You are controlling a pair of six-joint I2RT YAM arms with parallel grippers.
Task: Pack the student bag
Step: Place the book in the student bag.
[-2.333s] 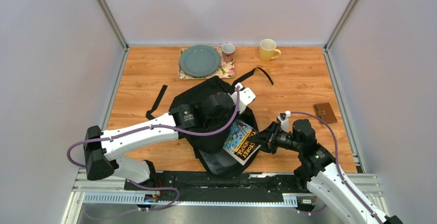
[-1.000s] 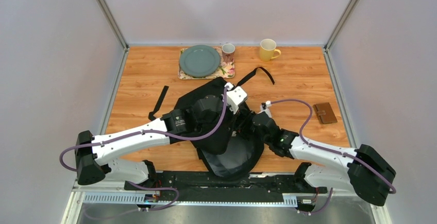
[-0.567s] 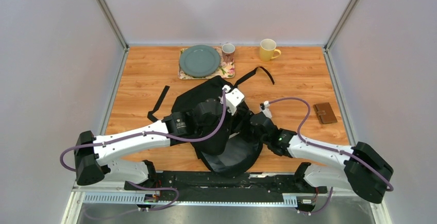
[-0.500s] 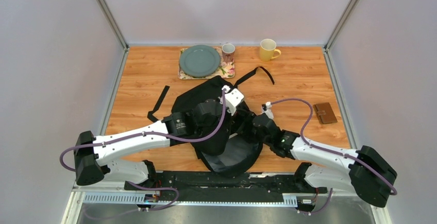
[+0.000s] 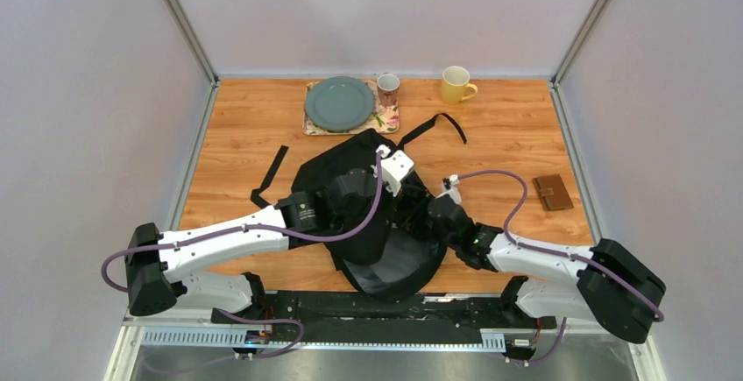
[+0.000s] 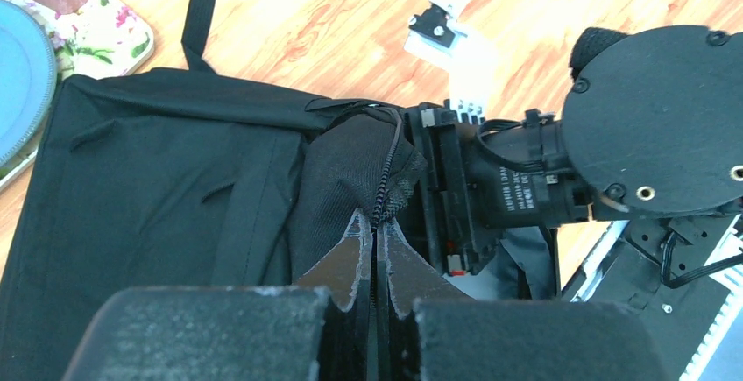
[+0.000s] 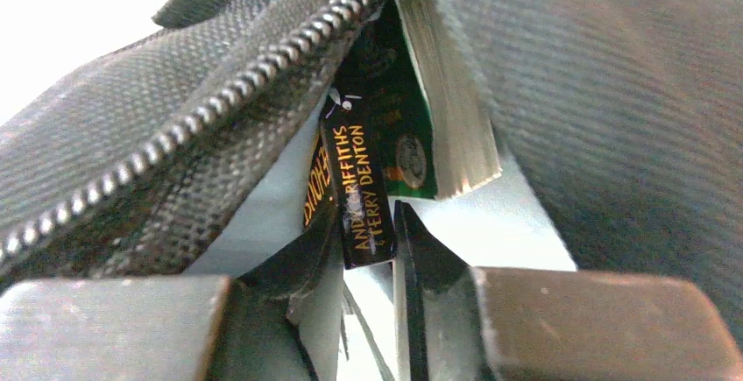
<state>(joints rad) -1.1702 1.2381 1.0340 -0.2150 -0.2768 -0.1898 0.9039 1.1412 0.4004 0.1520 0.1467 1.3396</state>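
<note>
Only the right wrist view is showing the right jaws clamping a black-spined book inside the large black fabric backpack, lying by the wooden surface's near edge; the left jaws are pinching its zipper rim.

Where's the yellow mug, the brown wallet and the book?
yellow mug [image 5: 454, 90]: top view, its side wall.
brown wallet [image 5: 553, 193]: top view, middle of its cover.
book [image 7: 359, 179]: right wrist view, its black spine.
</note>
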